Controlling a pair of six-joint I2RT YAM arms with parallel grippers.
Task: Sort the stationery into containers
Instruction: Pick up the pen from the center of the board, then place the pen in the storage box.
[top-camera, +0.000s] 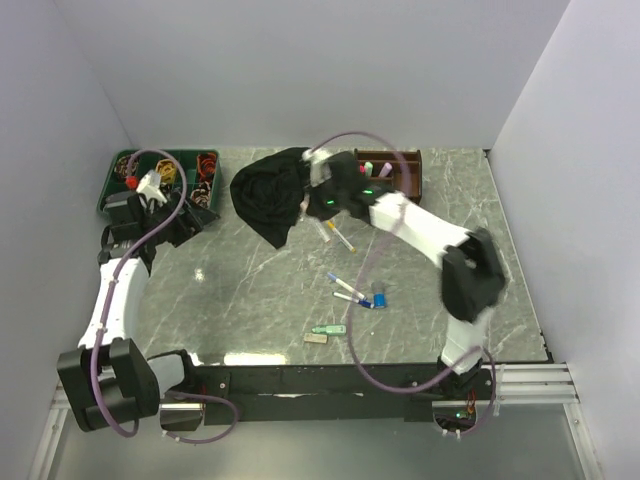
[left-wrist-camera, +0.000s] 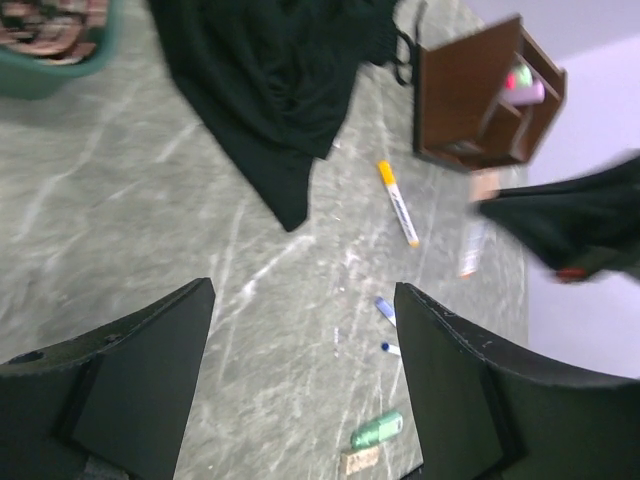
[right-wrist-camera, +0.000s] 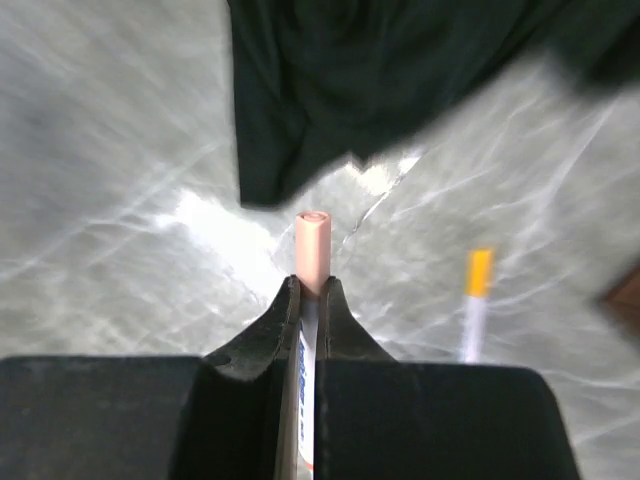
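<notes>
Clamped between right gripper (right-wrist-camera: 308, 300) jaws: peach-capped pen (right-wrist-camera: 312, 240), jaws pinched narrow on the barrel, cap poking past the tips. Held lengthwise, probably for an end-first drop into wooden organiser (left-wrist-camera: 480, 100), out beyond and right of left jaws. Loose on table right of right jaws: orange-capped marker (right-wrist-camera: 477, 290); ahead of them, black cloth (right-wrist-camera: 400, 80). Wide, nothing held: left gripper (left-wrist-camera: 300, 350), likely parked clear. Under its gap: bare marble table top. Blue print on held barrel and marker lettering: unreadable.
</notes>
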